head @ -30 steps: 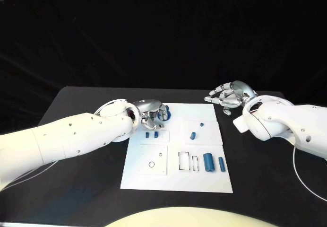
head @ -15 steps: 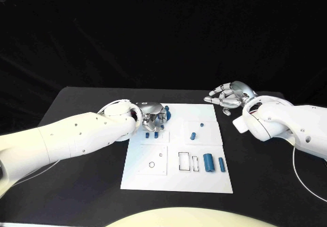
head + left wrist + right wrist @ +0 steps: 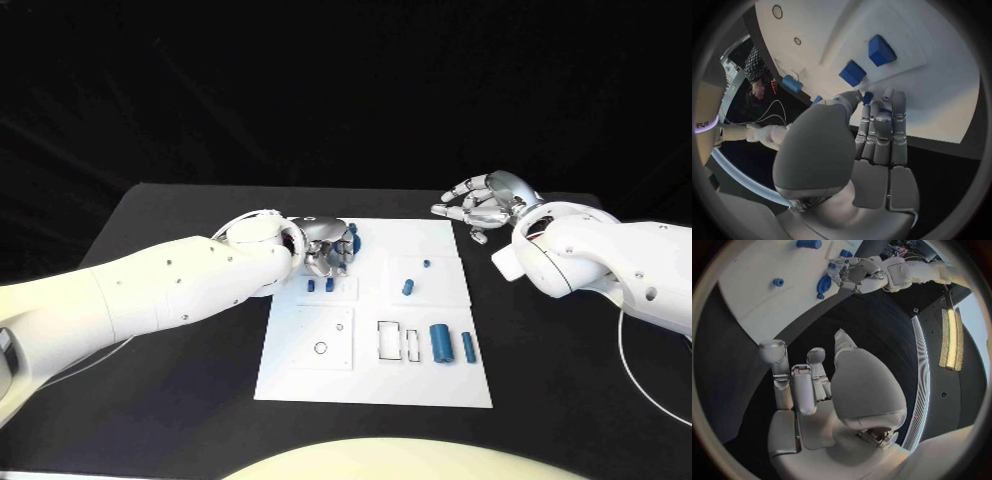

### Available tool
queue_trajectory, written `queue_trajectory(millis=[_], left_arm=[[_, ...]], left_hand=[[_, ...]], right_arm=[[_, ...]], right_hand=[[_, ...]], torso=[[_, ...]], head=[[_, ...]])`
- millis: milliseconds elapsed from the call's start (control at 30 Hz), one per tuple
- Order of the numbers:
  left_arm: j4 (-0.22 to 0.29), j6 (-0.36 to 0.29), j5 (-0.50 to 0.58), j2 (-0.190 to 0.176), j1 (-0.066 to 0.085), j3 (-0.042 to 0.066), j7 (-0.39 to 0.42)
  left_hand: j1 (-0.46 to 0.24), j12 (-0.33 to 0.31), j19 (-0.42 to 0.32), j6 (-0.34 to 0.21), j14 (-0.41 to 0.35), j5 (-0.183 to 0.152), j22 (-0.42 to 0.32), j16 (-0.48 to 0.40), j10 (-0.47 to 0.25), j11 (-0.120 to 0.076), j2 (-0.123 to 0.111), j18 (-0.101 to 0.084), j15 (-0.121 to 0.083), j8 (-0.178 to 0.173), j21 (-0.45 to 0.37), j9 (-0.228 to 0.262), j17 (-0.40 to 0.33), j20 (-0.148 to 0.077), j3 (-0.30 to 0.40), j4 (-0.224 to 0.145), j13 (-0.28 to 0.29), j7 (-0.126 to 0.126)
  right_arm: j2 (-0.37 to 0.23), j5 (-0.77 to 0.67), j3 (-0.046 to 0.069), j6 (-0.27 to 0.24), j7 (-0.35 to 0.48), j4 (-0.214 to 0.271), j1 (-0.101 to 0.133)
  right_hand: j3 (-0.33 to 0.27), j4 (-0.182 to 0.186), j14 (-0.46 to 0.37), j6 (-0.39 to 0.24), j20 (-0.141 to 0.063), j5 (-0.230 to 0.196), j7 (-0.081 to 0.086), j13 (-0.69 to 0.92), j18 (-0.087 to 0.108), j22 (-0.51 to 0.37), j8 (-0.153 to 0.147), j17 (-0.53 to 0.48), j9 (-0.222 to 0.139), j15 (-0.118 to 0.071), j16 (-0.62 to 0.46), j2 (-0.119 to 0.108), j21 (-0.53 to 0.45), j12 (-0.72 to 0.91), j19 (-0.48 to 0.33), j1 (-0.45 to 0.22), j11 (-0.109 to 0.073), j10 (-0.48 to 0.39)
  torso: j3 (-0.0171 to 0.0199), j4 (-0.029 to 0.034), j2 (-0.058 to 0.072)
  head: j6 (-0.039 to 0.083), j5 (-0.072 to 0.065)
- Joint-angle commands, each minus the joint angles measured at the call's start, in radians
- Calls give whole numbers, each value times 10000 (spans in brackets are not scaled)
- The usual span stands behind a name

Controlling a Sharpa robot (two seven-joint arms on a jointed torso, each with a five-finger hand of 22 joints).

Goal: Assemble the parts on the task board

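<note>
Parts for the assembly lay on the white task board [image 3: 378, 390], which sat in the middle of the black table [image 3: 159, 400]. Two small blue blocks [image 3: 320, 285] stood side by side in the board's far left panel, just near of the left hand [image 3: 327, 249]. That hand hung over the board's far left corner with its fingers [image 3: 879, 135] curled downward and drawn close together; a round blue part [image 3: 355, 243] showed just beyond them, and in the left wrist view a bit of blue [image 3: 867, 97] sat right at the fingertips, though whether the hand actually gripped it could not be told. In the far right panel a small blue peg [image 3: 426, 264] stood beside a longer blue pin [image 3: 408, 288]. Nearer, toward the board's right side, a thick blue cylinder [image 3: 440, 343] lay beside a thinner blue rod [image 3: 469, 347], both lengthwise, with rectangular outlines [image 3: 389, 340] just to their left. The near left panel held a small ring outline [image 3: 320, 348].

The right hand [image 3: 483, 205] hovered off the board past its far right corner, above the table. Its fingers [image 3: 795, 385] were bent and spread apart, holding nothing, with the black table surface beneath them.
</note>
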Motion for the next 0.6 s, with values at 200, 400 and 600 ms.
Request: queue_trajectory(millis=[200, 400, 600], left_arm=[[-154, 384, 87, 112, -1, -7, -147], [-180, 498, 96, 114, -2, -9, -228], [-180, 742, 215, 113, -2, -9, -221]], left_hand=[[58, -71, 108, 220, 306, -34, 129, 244, 216, -32, -7, 147, -40, -50, 200, -87, 238, -15, 243, -37, -112, -17], [85, -98, 109, 297, 389, -36, 185, 319, 279, -48, 11, 148, -55, -55, 281, -122, 296, -31, 368, -93, -160, -19], [99, -109, 225, 389, 539, -44, 422, 446, 407, -77, 45, 111, -81, -63, 490, -163, 438, -44, 517, -171, -208, -20]], right_arm=[[21, -48, 1, 30, 128, 6, -6], [24, -48, 1, 34, 129, -1, -6], [30, -48, 1, 37, 132, -8, -8]], right_hand=[[48, -34, 287, -56, -8, -56, -23, -8, 150, -14, 43, -14, -17, -37, -28, 53, -53, -29, -24, 14, -7, -42], [51, -32, 290, -58, -9, -58, -24, -8, 147, -8, 47, -2, -19, -38, -24, 57, -46, -27, -17, 18, -8, -39], [55, -30, 295, -62, -10, -59, -24, -9, 144, 1, 53, 14, -23, -39, -20, 62, -37, -24, -7, 25, -9, -36]], torso=[[-4, 1, 0], [-4, 15, -7], [-10, 17, -14]], head=[[-33, -15], [-50, -27], [-65, -42]])
